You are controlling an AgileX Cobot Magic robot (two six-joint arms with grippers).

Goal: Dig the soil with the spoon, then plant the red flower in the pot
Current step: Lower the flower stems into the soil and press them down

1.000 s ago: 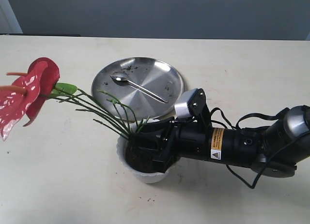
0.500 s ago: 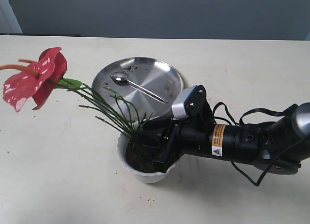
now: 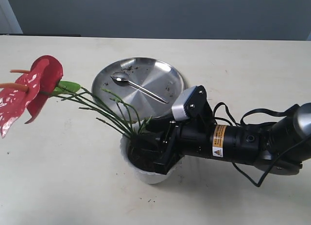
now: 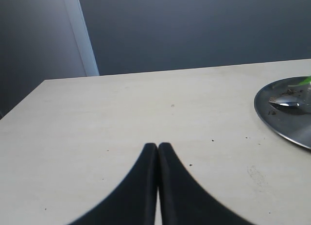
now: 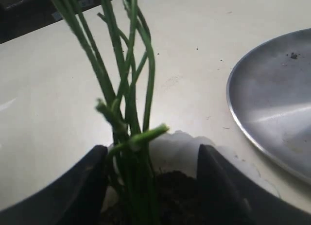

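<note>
The red flower (image 3: 30, 89) leans far left over the table, and its thin green stems (image 3: 109, 111) run down into the soil (image 3: 138, 154) of the white pot (image 3: 146, 176). My right gripper (image 3: 151, 149) is low over the pot and open. In the right wrist view the stems (image 5: 129, 113) stand between its fingers (image 5: 80, 186), close to one and unclamped, above dark soil (image 5: 182, 196). The spoon (image 3: 138, 88) lies on the steel plate (image 3: 167, 72). My left gripper (image 4: 158, 147) is shut on nothing above bare table, out of the exterior view.
The round steel plate (image 5: 277, 103), with soil crumbs on it, sits just behind the pot. In the left wrist view its rim (image 4: 265, 118) and the spoon's bowl (image 4: 287, 104) show at one edge. My right arm (image 3: 243, 142) lies across the table's right side.
The red blooms swung up and then dropped back down to the left. My right gripper stayed over the pot, with the arm shifting only slightly. The left gripper has no earlier frame.
</note>
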